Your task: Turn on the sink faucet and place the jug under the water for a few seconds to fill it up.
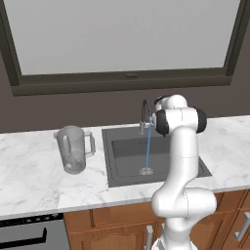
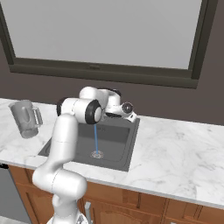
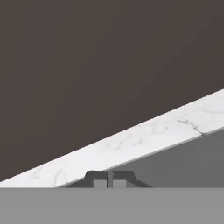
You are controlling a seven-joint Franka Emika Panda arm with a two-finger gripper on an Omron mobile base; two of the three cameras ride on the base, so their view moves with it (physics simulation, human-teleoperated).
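I see one jug (image 1: pixel 74 149) standing upright on the counter (image 1: pixel 29 176) left of the sink (image 1: pixel 124 166), well apart from the arm. One faucet (image 1: pixel 144 116) runs one stream of water (image 1: pixel 148 149) onto the drain. My arm is folded over the basin, its gripper (image 3: pixel 110 178) near the back wall, fingers together, holding nothing.

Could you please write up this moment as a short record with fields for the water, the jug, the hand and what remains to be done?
water: running, a thin blue stream from the sink faucet down to the drain of the sink
jug: upright on the marble counter to the left of the sink, handle toward the sink
hand: shut, holding nothing, fingertips together, up at the back of the sink
remaining: jug not yet under the stream
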